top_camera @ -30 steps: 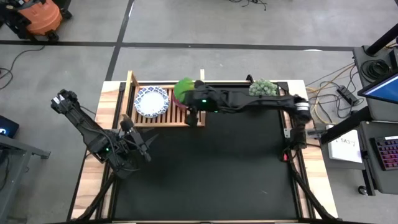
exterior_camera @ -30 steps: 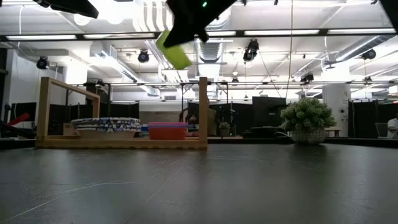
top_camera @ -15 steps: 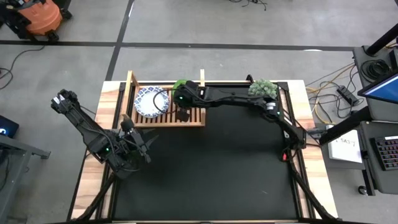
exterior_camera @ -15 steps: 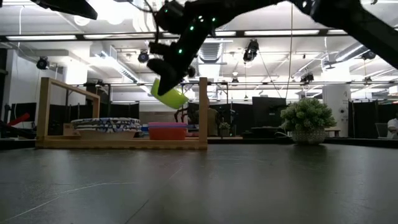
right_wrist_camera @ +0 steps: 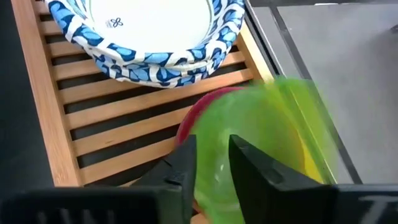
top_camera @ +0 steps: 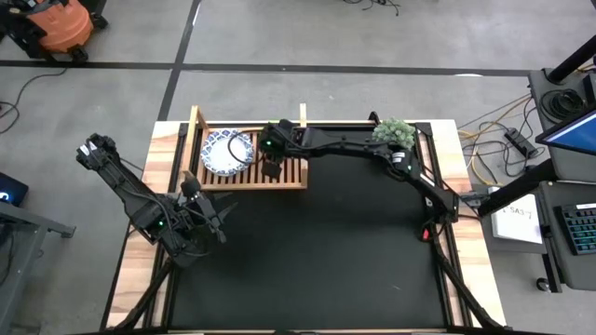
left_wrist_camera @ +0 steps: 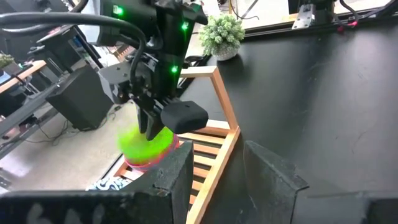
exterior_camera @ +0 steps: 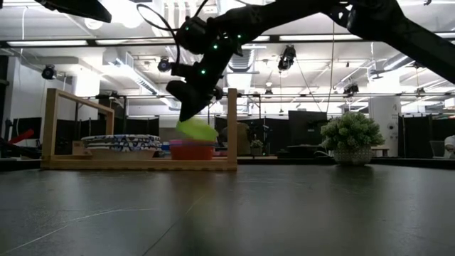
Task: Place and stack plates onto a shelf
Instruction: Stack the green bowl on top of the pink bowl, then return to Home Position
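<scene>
Since a second earlier my right gripper point(exterior_camera: 190, 107) had carried the green bowl point(right_wrist_camera: 261, 146) from high above the rack's right end down over the rack point(top_camera: 247, 177), and the bowl now sat tilted, its rim lower on one side, just on top of the red bowl point(exterior_camera: 192, 151). My right fingers point(right_wrist_camera: 249, 171) stood a narrow way apart around the green bowl's rim, one inside and one outside; I could not tell whether they still pinched it or had let it go.

My stack of plates point(top_camera: 226, 152) lay flat and face up on the left half of the rack, blue rims lined up one over another, close to the left rail. Being round, they showed no long way. That rack ran lengthwise along the table's far edge point(top_camera: 354, 125), near the far left corner, its slats crossing from front rail to back rail. Both bowls sat at the rack's right end, just beside the plates.

My left gripper point(top_camera: 216, 216) waited near the table's left edge, just in front of the rack's left part, jaws partly open and holding nothing.
</scene>
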Robot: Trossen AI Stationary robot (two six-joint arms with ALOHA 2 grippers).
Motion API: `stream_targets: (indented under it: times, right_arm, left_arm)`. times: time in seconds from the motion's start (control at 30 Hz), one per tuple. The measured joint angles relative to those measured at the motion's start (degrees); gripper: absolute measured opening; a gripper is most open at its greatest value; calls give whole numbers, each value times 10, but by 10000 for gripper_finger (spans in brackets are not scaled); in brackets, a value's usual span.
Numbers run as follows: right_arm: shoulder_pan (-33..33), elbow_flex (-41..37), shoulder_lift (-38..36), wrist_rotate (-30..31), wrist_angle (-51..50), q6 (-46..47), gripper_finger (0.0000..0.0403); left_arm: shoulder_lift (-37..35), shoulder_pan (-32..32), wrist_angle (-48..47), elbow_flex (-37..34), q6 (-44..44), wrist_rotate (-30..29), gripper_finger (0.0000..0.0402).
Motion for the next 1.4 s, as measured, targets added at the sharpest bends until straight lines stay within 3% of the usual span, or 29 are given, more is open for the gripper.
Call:
stream_targets:
  times: [0.27, 0.43, 0.63, 0.77, 0.93, 1.0, 1.1, 1.23, 1.33, 1.4]
  right_arm:
    - [5, 6, -15, -1, -9, 18, 126]
    - [30, -3, -33, -71, -39, 25, 129]
    - [89, -68, -74, -78, 11, -23, 122]
    - [120, -178, -143, -78, 99, -42, 116]
    - [129, -406, -279, -91, 262, -61, 110]
    - [122, -508, -338, -117, 338, -71, 109]
    - [109, -639, -416, -157, 438, -77, 109]
    - [103, -760, -523, -160, 503, -63, 104]
    - [104, -834, -600, -161, 518, -62, 98]
    - [103, -877, -645, -159, 530, -57, 93]
  left_arm:
    - [0, 0, 0, 0, -4, 0, 125]
    - [0, -6, 0, -6, -10, 0, 125]
    - [0, -29, 2, -53, -35, 1, 125]
    - [0, -30, 7, -88, -58, 23, 125]
    - [0, -30, 66, -118, -38, 64, 124]
    - [0, -29, 119, -127, 22, 82, 118]
    - [-2, -15, 219, -128, 183, 117, 101]
    - [-26, 18, 341, -111, 388, 206, 67]
    - [-70, 51, 359, -118, 459, 310, 33]
    - [-113, 82, 352, -140, 470, 324, 11]
